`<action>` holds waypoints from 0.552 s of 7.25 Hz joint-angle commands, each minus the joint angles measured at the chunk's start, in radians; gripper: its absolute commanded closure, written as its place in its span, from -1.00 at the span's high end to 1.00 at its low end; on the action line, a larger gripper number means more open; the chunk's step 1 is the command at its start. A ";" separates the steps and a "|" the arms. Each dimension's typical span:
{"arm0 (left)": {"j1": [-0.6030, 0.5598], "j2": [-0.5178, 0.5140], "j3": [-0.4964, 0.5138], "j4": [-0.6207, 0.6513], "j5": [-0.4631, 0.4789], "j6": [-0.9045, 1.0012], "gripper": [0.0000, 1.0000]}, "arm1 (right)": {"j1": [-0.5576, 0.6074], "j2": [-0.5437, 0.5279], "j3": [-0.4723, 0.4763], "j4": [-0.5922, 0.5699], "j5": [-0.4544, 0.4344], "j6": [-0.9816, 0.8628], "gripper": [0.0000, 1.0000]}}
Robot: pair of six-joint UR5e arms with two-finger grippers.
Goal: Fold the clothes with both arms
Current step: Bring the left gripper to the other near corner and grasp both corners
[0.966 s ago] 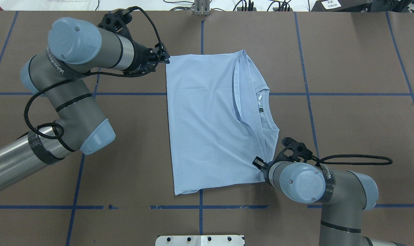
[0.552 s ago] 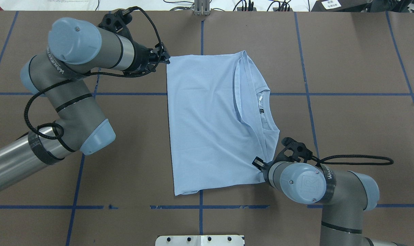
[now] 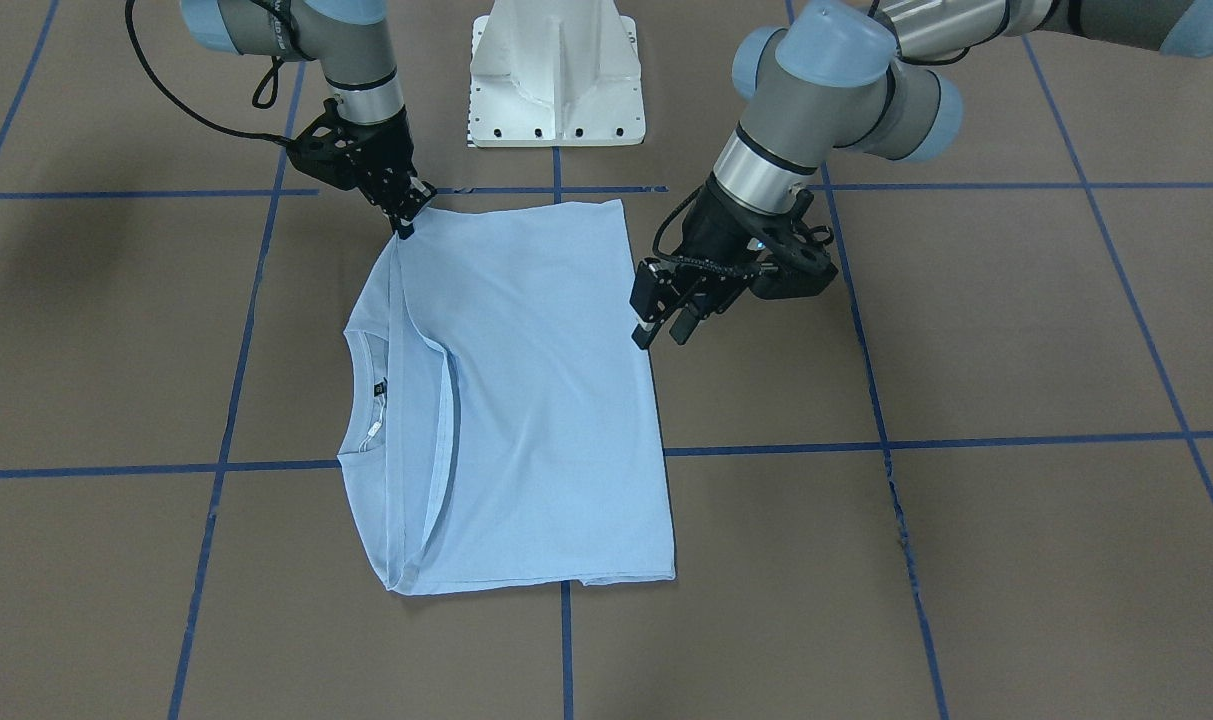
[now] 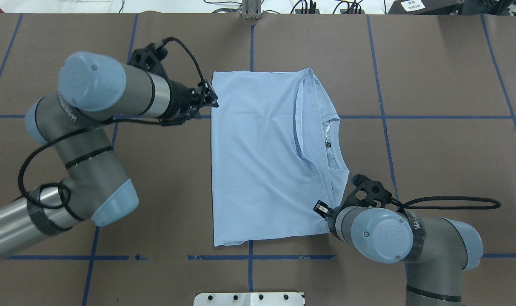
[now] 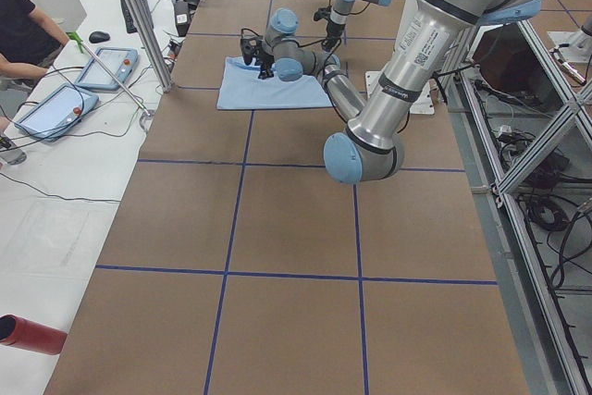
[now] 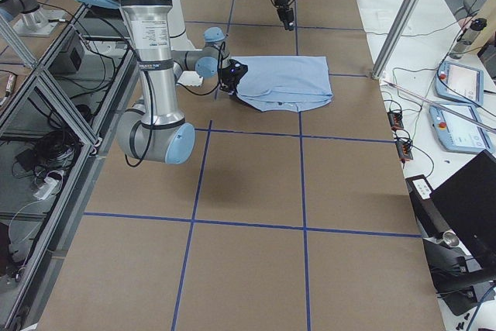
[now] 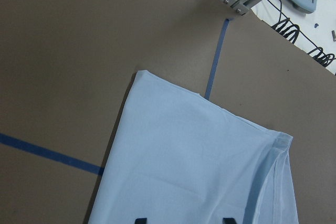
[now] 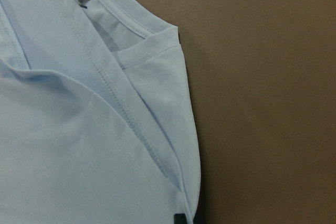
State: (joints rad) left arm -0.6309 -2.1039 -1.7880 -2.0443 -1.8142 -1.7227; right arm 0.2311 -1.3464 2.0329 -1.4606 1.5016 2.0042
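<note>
While the pale blue T-shirt (image 4: 262, 157) lies flat in the middle of the brown table (image 4: 432, 161), already folded in on itself into a neat oblong with no sleeve showing loose, the job looks roughly half done: the collar and its dark neck label (image 4: 328, 145) sit at the end towards the robot's right, and a crosswise fold appears yet to be made. The right gripper (image 3: 404, 222) is down on the shoulder corner nearest the robot, its fingers together and seemingly pinching the cloth. The left gripper (image 3: 663, 335) hovers just beside the opposite long edge, fingers apart and holding nothing. Around them are the blue tape lines (image 4: 411, 117) of the grid, the white pedestal base (image 3: 556, 90) and, at a side bench, a person (image 5: 23, 30). Little seems to stand in the way beyond the right arm's own looping black cable (image 4: 449, 199).
</note>
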 commanded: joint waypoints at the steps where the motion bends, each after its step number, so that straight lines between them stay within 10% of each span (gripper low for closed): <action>1: 0.237 0.082 -0.158 0.143 0.175 -0.169 0.26 | -0.022 -0.006 0.027 -0.004 0.000 0.018 -1.00; 4: 0.425 0.120 -0.134 0.181 0.291 -0.282 0.31 | -0.019 -0.014 0.033 -0.004 0.002 0.018 -1.00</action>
State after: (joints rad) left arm -0.2622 -2.0050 -1.9315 -1.8741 -1.5465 -1.9750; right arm 0.2110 -1.3578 2.0650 -1.4649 1.5031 2.0213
